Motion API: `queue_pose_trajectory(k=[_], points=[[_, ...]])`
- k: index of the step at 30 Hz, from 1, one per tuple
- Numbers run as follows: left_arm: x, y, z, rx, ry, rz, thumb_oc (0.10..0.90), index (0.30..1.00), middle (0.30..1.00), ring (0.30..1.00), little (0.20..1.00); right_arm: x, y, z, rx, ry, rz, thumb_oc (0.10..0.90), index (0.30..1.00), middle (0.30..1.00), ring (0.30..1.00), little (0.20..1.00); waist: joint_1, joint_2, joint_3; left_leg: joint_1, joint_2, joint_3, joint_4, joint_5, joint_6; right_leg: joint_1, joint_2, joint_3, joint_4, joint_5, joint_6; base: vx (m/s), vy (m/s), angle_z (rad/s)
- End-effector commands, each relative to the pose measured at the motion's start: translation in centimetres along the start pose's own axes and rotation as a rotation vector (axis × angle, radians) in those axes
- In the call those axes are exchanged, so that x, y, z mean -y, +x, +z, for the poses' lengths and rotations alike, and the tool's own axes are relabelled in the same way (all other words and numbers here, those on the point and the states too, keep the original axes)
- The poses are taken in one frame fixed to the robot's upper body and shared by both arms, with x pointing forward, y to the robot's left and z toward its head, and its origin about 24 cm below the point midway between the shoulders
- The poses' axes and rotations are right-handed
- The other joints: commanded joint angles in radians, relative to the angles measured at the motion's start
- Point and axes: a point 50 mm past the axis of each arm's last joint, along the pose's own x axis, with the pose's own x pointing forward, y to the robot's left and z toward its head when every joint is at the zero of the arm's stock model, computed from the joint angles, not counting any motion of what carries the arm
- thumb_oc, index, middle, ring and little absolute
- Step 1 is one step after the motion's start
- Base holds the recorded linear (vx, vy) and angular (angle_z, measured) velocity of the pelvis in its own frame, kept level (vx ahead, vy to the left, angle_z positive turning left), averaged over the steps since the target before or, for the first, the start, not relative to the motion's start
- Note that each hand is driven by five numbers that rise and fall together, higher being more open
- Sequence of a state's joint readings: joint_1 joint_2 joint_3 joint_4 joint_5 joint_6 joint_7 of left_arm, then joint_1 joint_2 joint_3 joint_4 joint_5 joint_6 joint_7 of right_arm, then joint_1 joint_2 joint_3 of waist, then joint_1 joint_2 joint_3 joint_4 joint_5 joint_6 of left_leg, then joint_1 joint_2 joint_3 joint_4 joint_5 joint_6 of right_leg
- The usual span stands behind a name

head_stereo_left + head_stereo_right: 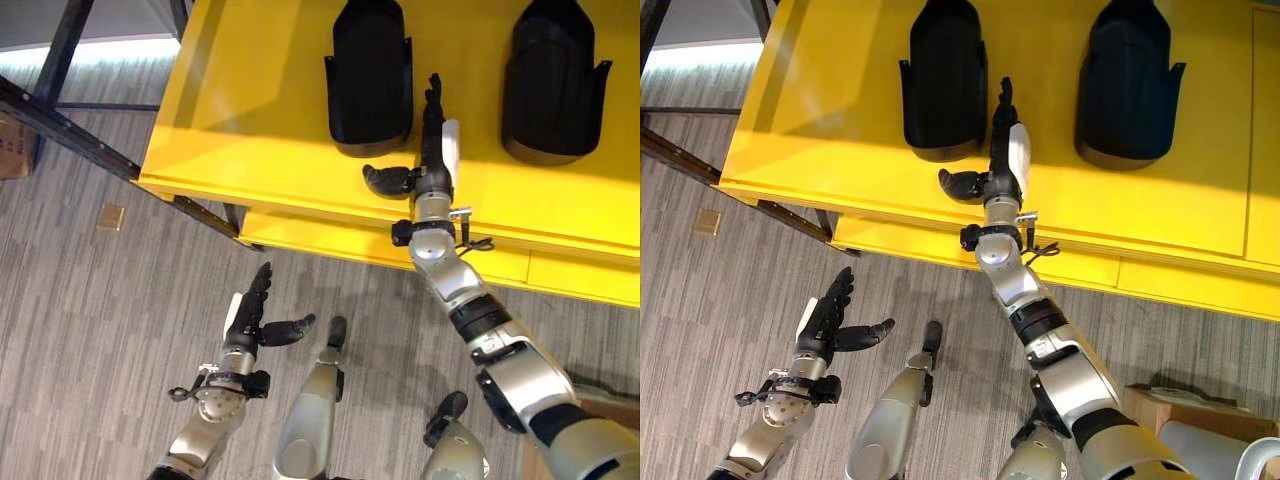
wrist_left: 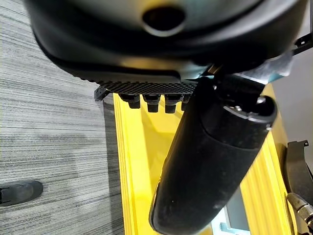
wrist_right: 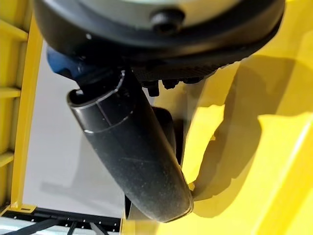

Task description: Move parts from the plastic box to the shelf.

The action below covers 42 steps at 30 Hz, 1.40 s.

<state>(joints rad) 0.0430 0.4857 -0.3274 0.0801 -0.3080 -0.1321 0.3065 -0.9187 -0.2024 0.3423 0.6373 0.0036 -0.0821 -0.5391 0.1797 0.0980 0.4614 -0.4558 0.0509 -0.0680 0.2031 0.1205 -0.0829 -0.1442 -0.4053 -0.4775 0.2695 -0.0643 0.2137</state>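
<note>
Hovering low over the grey floor at lower left, the left hand [image 1: 250, 318] is hanging open and empty. Right hand [image 1: 432, 150], fingers straight, is reaching across the yellow shelf [image 1: 250, 110], lying just beside the nearer black moulded plastic part [image 1: 368, 75] up top; a second part [image 1: 553, 80] is sitting upper right.

Tops of both black parts [image 1: 369, 75] beyond the picture's edge.

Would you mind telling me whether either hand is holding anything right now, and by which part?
Nothing is held. The right hand lies open over the yellow shelf, beside a black part. The left hand is open above the floor.
</note>
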Motion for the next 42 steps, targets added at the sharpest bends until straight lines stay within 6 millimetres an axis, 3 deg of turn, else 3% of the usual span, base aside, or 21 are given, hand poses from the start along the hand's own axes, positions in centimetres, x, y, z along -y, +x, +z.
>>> queue_pose_trajectory(k=[1,3,14,35,40,42], points=[[-0.8,1.0,4.4,0.232,-0.032,0.038,0.9,1.0,1.0,1.0,1.0,-3.9,0.3,4.3,0.108,0.101,0.161,0.9,1.0,1.0,1.0,1.0,0.072,-0.033,0.028,0.018,0.012,0.0,0.0,-0.034,0.018,-0.034,-0.006,0.0,0.014,0.091,-0.04,0.01,0.001,0.09],[-0.9,1.0,4.5,0.233,-0.029,0.042,0.9,1.0,1.0,1.0,1.0,-3.9,0.3,4.4,0.111,0.102,0.16,0.9,1.0,1.0,1.0,1.0,0.079,-0.04,0.027,0.024,0.013,-0.009,0.004,-0.06,0.011,-0.024,-0.003,0.007,0.021,0.067,-0.028,0.05,-0.01,0.16],[-1.0,1.1,4.6,0.235,-0.041,0.057,0.9,1.0,1.0,1.0,1.0,-4.2,0.3,4.4,0.099,0.106,0.161,0.9,1.0,1.0,1.0,1.0,0.096,-0.057,0.031,0.019,0.008,-0.015,0.01,-0.065,0.014,-0.019,-0.002,-0.002,0.021,0.068,-0.028,0.0,0.005,0.02],[-1.0,1.2,4.6,0.235,-0.063,0.084,0.9,1.0,1.0,1.0,1.0,-5.3,0.1,5.1,0.1,0.138,0.184,0.9,1.0,1.0,1.0,1.0,0.088,-0.075,0.035,0.022,0.013,-0.01,0.009,-0.069,0.014,-0.025,0.0,0.004,0.022,0.069,-0.031,0.0,0.0,0.0],[-1.1,1.1,4.4,0.227,-0.063,0.091,0.9,1.0,1.0,1.0,1.0,-4.8,0.2,5.3,0.126,0.12,0.163,0.9,1.0,1.0,1.0,1.0,0.078,-0.079,0.038,0.022,0.013,-0.008,0.01,-0.069,0.014,-0.026,0.001,0.008,0.023,0.069,-0.031,-0.02,0.008,0.0],[-1.1,1.1,4.4,0.228,-0.06,0.097,0.9,1.0,1.0,1.0,1.0,-4.0,0.3,5.9,0.168,0.114,0.12,0.9,1.0,1.0,1.0,1.0,0.073,-0.079,0.04,0.01,0.013,-0.002,0.009,-0.043,0.022,-0.035,-0.002,-0.001,0.018,0.089,-0.044,-0.04,0.019,0.0]])
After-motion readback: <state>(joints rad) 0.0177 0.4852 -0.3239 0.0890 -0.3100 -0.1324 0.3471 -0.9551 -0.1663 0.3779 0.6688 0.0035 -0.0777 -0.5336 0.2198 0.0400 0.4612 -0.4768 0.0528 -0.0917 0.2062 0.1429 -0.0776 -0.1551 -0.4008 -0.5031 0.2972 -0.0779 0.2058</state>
